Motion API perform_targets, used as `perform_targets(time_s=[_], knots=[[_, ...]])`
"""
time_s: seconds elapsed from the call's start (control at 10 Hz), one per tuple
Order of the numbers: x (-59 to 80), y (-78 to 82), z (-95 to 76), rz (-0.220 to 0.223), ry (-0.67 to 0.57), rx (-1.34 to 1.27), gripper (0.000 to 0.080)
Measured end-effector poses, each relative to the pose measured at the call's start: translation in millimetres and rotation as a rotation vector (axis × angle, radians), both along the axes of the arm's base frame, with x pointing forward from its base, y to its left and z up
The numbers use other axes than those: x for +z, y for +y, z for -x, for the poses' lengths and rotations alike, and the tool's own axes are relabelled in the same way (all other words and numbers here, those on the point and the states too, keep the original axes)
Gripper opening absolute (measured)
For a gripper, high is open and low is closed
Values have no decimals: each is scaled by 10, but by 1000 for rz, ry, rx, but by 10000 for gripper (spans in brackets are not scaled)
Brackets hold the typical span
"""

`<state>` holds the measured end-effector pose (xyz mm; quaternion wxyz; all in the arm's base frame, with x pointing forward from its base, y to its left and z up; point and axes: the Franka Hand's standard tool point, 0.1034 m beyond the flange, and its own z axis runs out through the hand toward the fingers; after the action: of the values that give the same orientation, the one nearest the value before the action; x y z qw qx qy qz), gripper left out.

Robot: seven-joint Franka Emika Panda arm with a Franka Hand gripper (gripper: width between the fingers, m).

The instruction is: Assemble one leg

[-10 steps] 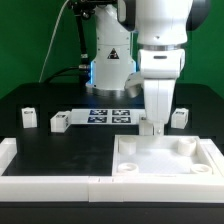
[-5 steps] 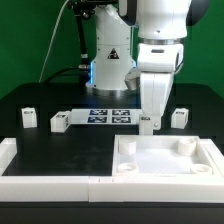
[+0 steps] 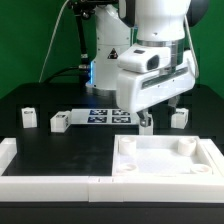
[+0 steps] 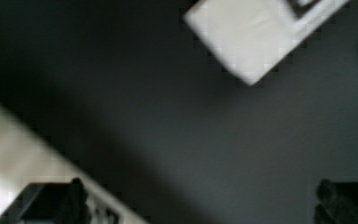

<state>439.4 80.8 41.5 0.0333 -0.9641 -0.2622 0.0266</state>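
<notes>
Four small white legs stand on the black table: two at the exterior view's left [image 3: 28, 118] [image 3: 59, 122] and two at the right [image 3: 179, 118]. My gripper [image 3: 145, 122] hangs almost straight down just behind the far rim of the large white tray-shaped piece [image 3: 165, 160], between the marker board [image 3: 108, 115] and the rightmost leg. In the wrist view the gripper [image 4: 201, 205] is open, its dark fingertips [image 4: 51, 205] are wide apart and nothing is between them. A blurred white piece with a tag [image 4: 265, 30] lies ahead over the black table; I cannot tell which piece it is.
A low white wall [image 3: 50, 178] runs along the front and left of the table. The robot's base [image 3: 108, 60] stands behind the marker board. A pale blurred band [image 4: 25, 140] crosses the wrist view beside one finger.
The gripper has shifted a little at the same height near the tray's far rim. The wrist has turned, and the hand still points almost straight down. The legs have not moved.
</notes>
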Motion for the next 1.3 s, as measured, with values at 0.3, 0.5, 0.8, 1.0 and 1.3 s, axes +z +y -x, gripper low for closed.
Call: perform_targets(time_s=[0.3, 0.5, 0.8, 1.0, 1.3], knots=[[-2, 85, 245, 7, 34, -483, 649], [-3, 151, 256, 1, 45, -700, 649], [-2, 198, 264, 5, 78, -992, 649], [-23, 284, 329, 10, 88, -1065, 649], [-60, 506, 536, 13, 87, -948, 649]])
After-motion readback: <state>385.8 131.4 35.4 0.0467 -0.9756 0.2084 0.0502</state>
